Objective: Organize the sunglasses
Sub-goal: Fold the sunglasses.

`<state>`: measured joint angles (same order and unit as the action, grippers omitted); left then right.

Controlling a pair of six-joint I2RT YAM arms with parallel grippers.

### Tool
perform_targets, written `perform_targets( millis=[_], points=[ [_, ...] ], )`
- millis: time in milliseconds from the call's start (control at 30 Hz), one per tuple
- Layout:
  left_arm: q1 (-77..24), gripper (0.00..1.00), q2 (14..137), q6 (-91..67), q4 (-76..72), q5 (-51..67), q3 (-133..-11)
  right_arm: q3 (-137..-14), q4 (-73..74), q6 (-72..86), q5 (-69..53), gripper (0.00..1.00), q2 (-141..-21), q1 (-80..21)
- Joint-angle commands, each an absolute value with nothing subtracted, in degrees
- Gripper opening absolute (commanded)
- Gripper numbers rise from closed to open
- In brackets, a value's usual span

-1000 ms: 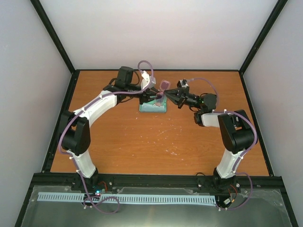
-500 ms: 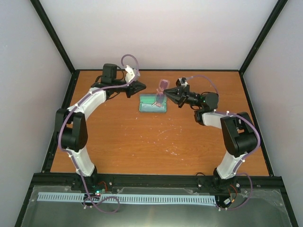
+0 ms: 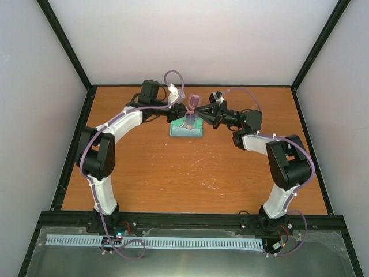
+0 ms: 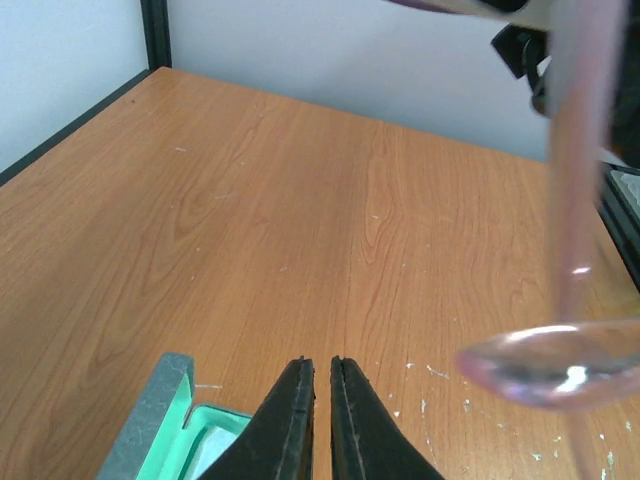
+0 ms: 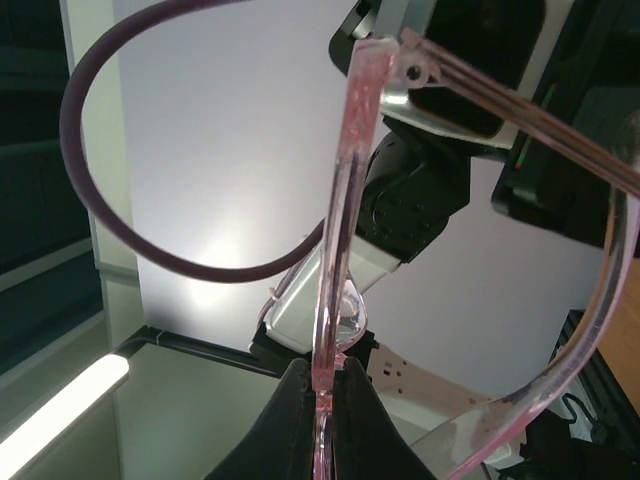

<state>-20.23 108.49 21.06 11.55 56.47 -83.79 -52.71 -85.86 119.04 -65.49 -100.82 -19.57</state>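
Observation:
The sunglasses (image 3: 193,109), thin pink translucent frame, hang in the air above the open case (image 3: 185,131), which has a grey shell and a teal inside. My right gripper (image 3: 200,108) is shut on their frame; in the right wrist view the fingers (image 5: 300,400) pinch the pink frame (image 5: 340,200), with one arm running off to the right. My left gripper (image 3: 177,117) sits high over the case, beside the sunglasses, with nothing between its fingers. In the left wrist view it (image 4: 322,365) is shut, the case (image 4: 160,420) is at lower left and the sunglasses (image 4: 560,365) are blurred at right.
The orange-brown table (image 3: 190,173) is fenced by a black frame and pale walls. A purple cable (image 3: 173,81) loops above the left wrist. The two arms meet over the case at the back middle.
My left gripper swung away to the left, then came back over the case. My right gripper carried the sunglasses a little left and toward the back.

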Motion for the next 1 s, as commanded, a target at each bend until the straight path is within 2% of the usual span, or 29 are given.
perform_targets(
  millis=[0,600,967],
  points=[
    [-21.3,0.10,108.3,18.0,7.8,59.3,-85.8,-55.8,-96.2,120.1,-65.5,0.03,-103.6,-20.0],
    [-21.5,0.09,103.1,18.8,14.4,61.5,-85.1,-60.1,-96.1,115.8,-65.7,0.03,-113.0,-20.0],
    [-21.5,0.09,99.8,17.7,14.4,60.6,-83.1,-60.2,-96.1,113.9,-70.4,0.03,-117.2,-19.8]
  ],
)
